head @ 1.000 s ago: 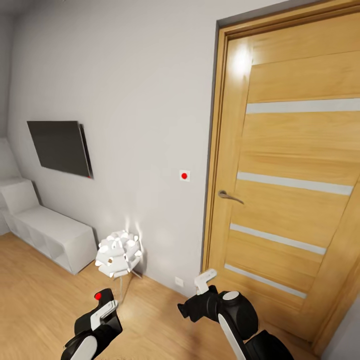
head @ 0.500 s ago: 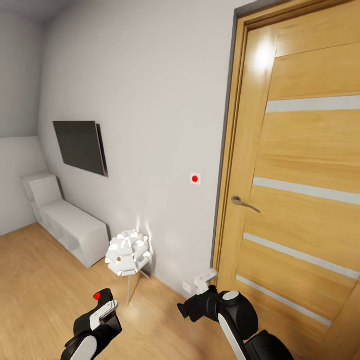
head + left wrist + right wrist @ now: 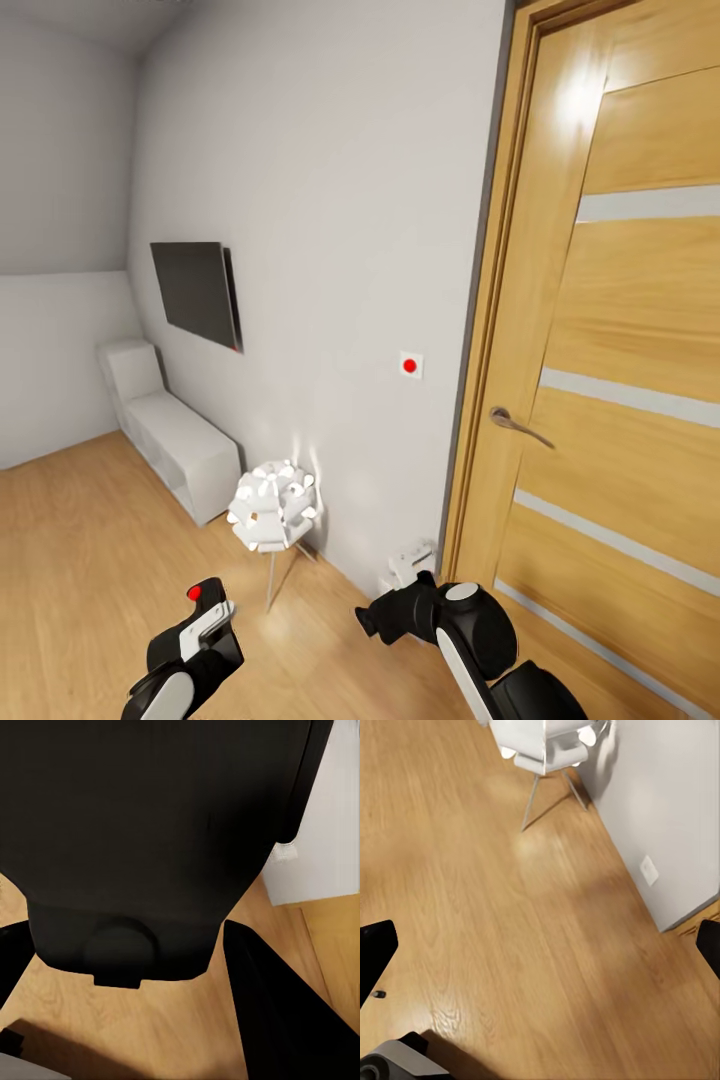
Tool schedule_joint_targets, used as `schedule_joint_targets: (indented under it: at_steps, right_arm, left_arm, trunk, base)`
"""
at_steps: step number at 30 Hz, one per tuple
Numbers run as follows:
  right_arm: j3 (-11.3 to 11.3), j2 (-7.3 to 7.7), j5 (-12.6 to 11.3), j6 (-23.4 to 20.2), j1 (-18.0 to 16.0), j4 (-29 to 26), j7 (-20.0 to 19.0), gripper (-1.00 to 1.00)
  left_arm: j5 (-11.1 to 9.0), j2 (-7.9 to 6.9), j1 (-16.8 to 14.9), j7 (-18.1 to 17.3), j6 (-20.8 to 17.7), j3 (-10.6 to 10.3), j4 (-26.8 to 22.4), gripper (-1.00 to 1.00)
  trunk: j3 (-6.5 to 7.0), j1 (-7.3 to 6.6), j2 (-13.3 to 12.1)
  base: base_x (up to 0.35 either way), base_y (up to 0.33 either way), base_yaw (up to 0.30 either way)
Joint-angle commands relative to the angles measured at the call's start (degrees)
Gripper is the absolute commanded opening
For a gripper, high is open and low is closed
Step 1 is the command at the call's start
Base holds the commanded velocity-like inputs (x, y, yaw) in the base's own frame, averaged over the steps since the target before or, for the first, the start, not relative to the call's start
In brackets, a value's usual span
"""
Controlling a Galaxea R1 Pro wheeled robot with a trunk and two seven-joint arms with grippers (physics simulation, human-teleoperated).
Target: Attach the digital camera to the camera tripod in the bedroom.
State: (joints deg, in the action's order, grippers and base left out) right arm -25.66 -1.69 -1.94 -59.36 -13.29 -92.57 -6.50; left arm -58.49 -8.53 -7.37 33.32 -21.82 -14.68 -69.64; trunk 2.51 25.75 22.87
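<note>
The digital camera (image 3: 203,592), a small black box with a red button on top, sits in my left gripper (image 3: 207,612), which is shut on it low at the left of the head view. In the left wrist view the camera's black body (image 3: 150,832) is wedged between the dark fingers (image 3: 277,1020). My right gripper (image 3: 407,570) is open and holds nothing; its wrist view looks down between the fingertips (image 3: 375,960) at the plank floor (image 3: 532,915). The camera tripod is out of view.
A wooden door (image 3: 620,400) with a lever handle (image 3: 515,423) stands close on the right. A grey wall (image 3: 330,250) carries a dark screen (image 3: 195,292) and a red-dot switch (image 3: 409,365). Below it are low white shelves (image 3: 175,440) and a white ball lamp (image 3: 273,505) on thin legs.
The whole head view has turned left: door, switch, screen and lamp all slid to the right in the picture. Both arms keep the same pose, with the camera still held.
</note>
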Motion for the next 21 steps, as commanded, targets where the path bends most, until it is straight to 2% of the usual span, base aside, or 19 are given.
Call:
schedule_joint_targets:
  at_steps: [1,13,21]
  right_arm:
    - [0.0,0.00,-0.2,-0.3,0.0,-0.1,0.0,1.00]
    - [0.0,0.02,-0.2,-0.3,0.0,0.0,0.0,1.00]
    - [0.0,0.09,-0.2,-0.3,0.0,0.0,-0.1,1.00]
  left_arm:
    - [-0.3,-0.06,0.0,0.4,-0.1,-0.1,-0.1,-1.00]
    - [-0.3,-0.24,0.3,0.3,0.1,-0.1,-0.3,-1.00]
    - [-0.6,-1.27,0.7,0.3,3.1,-0.1,-0.7,-1.00]
  trunk:
    - [-0.03,0.03,0.1]
    - [-0.03,0.03,0.1]
    - [-0.03,0.03,0.1]
  base:
    - [0.052,-0.069,0.263]
    - [0.019,-0.025,0.271]
    - [0.002,-0.002,0.238]
